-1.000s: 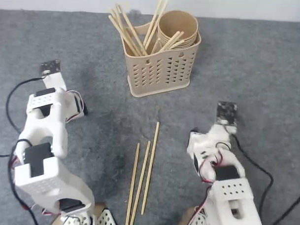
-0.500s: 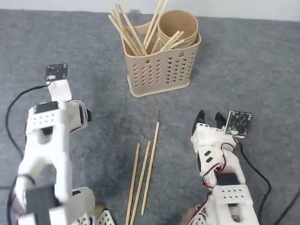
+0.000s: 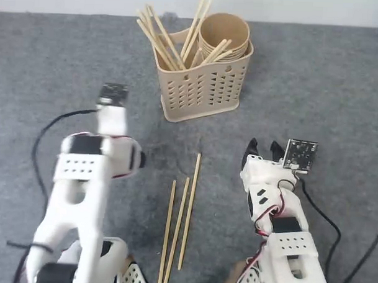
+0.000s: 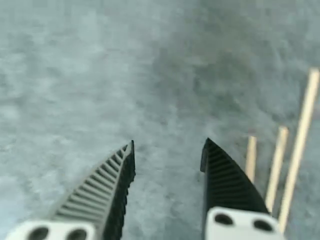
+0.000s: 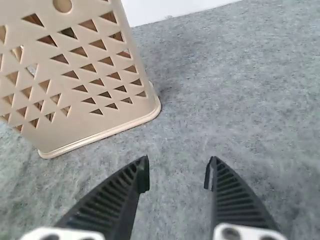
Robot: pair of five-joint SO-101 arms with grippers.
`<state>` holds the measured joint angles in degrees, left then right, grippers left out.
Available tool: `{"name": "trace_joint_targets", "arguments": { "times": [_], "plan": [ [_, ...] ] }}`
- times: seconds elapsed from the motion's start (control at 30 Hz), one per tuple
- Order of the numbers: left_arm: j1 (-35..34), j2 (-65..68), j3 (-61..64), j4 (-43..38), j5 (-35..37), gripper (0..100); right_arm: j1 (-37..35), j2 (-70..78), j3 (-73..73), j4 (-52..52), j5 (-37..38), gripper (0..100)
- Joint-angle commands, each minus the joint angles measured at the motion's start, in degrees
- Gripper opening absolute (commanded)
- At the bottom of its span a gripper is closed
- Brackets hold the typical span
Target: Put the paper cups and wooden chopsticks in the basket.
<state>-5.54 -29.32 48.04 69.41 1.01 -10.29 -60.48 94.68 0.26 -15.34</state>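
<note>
Nearest you, three loose wooden chopsticks (image 3: 177, 228) lie side by side on the grey surface (image 3: 327, 90) between the arms, their long axes running near to far. The left claw (image 4: 169, 150) hangs open and empty just left of them, so it looks the closer one; you'd want its jaws across the sticks. The right claw (image 3: 263, 147), also open and empty, sits to their right, facing the basket (image 3: 203, 92). Farthest off, that basket already holds paper cups (image 3: 225, 31) and other chopsticks (image 3: 157, 35). Nothing stands between.
</note>
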Motion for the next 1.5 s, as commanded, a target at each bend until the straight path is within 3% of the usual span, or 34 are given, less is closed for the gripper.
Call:
{"name": "trace_joint_targets", "arguments": {
  "times": [0.0, 0.27, 0.5, 0.73, 1.07, 1.47],
  "plan": [
    [7.9, 6.8, -0.7, 0.5, -0.4, 21, 0.5, -0.9, 0.6, -0.6, -0.2, 19.1],
    [19.5, 13.0, -0.4, -0.1, -0.2, 21, 0.5, -0.8, 0.6, -0.6, -0.2, 19.1],
    [20.3, 21.7, 3.6, -12.1, 6.6, 21, 0.5, -0.8, 0.6, -0.6, -0.2, 19.1],
    [19.0, 35.7, -7.7, -5.6, 5.8, 20, 0.5, -0.8, 0.6, -0.6, -0.2, 19.1],
    [19.2, 26.4, -5.9, -5.1, -4.5, 1, 0.5, -0.8, 0.6, -0.6, -0.2, 19.1],
    [19.0, 8.0, -7.2, -0.2, -6.4, 1, 0.5, -0.9, 0.6, -0.6, -0.2, 19.1]
  ]
}}
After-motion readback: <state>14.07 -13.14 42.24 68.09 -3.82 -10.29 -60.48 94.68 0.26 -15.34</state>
